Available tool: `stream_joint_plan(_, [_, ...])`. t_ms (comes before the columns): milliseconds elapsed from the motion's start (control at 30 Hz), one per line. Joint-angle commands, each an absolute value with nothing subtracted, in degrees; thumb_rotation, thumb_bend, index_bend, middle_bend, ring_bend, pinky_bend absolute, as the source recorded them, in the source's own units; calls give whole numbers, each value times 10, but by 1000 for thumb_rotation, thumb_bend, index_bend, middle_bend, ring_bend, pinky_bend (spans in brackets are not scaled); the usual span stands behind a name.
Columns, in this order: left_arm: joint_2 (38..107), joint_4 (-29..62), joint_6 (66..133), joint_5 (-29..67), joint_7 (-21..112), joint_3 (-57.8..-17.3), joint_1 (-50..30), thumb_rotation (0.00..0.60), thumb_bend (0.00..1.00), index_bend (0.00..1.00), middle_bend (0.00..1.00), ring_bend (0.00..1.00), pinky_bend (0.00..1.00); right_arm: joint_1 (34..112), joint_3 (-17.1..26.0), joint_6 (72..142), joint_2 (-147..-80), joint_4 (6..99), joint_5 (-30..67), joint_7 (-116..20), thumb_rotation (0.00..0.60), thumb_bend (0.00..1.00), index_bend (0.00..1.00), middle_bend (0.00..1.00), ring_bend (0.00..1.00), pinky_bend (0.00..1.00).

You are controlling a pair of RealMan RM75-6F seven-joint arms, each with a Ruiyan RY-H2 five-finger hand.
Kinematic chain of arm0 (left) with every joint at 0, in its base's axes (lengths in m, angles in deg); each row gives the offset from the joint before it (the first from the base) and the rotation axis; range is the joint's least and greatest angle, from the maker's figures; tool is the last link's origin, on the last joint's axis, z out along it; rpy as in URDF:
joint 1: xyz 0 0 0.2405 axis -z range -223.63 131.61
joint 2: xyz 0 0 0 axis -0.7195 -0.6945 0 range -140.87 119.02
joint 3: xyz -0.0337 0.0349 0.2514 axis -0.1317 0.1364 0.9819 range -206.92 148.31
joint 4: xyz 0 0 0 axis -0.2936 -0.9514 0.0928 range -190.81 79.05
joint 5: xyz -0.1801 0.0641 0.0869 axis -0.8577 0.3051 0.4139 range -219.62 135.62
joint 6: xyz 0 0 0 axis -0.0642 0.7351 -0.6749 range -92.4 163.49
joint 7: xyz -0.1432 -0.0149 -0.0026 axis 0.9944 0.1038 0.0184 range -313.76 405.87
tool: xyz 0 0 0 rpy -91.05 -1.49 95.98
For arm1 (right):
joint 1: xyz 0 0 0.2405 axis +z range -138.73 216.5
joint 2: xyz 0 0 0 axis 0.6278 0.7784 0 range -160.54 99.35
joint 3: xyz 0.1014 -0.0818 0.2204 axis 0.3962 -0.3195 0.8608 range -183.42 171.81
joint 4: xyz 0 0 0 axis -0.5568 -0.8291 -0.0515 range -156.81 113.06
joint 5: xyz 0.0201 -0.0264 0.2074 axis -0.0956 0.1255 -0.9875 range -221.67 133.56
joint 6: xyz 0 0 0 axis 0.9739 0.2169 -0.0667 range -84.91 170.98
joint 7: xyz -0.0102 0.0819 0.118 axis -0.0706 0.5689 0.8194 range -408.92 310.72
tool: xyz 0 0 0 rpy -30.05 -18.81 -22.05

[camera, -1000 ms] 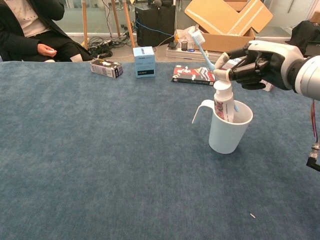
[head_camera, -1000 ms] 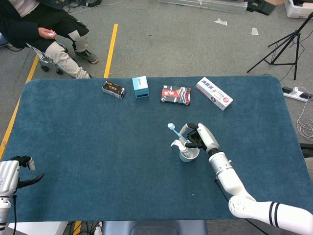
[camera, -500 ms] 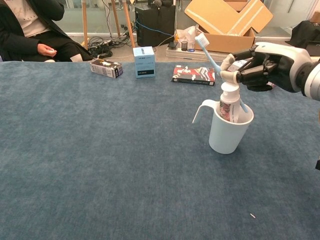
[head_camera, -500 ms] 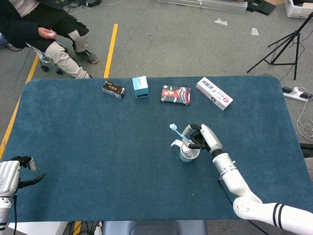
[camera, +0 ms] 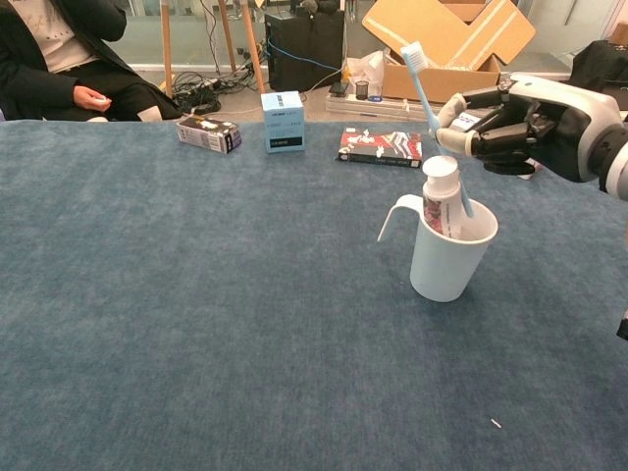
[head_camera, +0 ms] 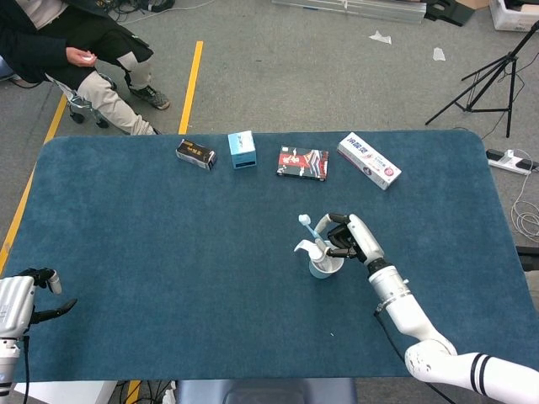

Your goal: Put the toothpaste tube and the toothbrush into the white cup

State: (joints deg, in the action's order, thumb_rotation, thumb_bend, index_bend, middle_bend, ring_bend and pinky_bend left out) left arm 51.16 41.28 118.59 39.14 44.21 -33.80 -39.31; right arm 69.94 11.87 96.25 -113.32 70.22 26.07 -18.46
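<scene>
Our right hand [camera: 515,123] pinches the light-blue plastic toothbrush [camera: 432,108], shaft near-upright, lower end already inside the white handled cup [camera: 446,257] directly below.

White cup [camera: 446,255], pale blue toothbrush [camera: 432,103], white-capped toothpaste tube [camera: 439,196], dark teal table [head_camera: 168,252]

The white cup [camera: 449,257] hides the lower toothpaste tube [camera: 439,196] and toothbrush [camera: 432,103]; the left hand [head_camera: 24,299] is cut off at 8 o'clock.
</scene>
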Motion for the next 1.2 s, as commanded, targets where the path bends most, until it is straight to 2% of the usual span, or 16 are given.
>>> stream_joint_plan(33, [511, 413, 1186, 391, 442, -338, -393, 600, 43, 662, 621, 534, 632, 694, 113, 971, -1137, 689, 280, -160, 600, 297, 646, 1000, 1000, 1000])
stream_joint_plan(533, [512, 412, 1184, 391, 440, -337, -393, 600, 43, 662, 621, 534, 632, 682, 97, 999, -1140, 653, 318, -79, 600, 297, 646, 1000, 1000, 1000])
stream_joint_plan(1200, [512, 415, 1185, 393, 440, -336, -394, 600, 42, 662, 621, 534, 632, 671, 85, 1049, -1178, 592, 354, 28, 600, 297, 647, 1000, 1000, 1000])
